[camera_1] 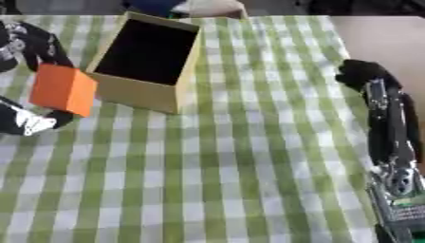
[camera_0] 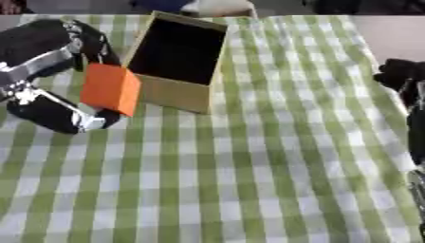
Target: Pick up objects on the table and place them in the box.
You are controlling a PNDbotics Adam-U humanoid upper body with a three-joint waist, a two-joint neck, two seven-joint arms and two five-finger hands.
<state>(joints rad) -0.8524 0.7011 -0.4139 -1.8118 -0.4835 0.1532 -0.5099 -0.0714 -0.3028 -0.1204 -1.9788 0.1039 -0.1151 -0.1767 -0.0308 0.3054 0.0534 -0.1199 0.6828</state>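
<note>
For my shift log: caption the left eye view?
Left hand holds an orange block beside the open box on a checked cloth.

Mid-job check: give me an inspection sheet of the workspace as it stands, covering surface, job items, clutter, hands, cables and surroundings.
Surface: table covered with a green-and-white checked cloth, mostly bare in front.
Job's things: open cardboard box at the far left-centre, dark inside, contents not visible; orange block just left of the box's front corner, outside it.
Clutter: nothing seen.
Hands: left hand curled round the orange block, holding it beside the box; right hand at the right edge, holding nothing, fingers unclear.
Cables: nothing seen.
Surroundings: bare table edge at the far right; blurred shapes beyond the far edge, not identifiable.
</note>
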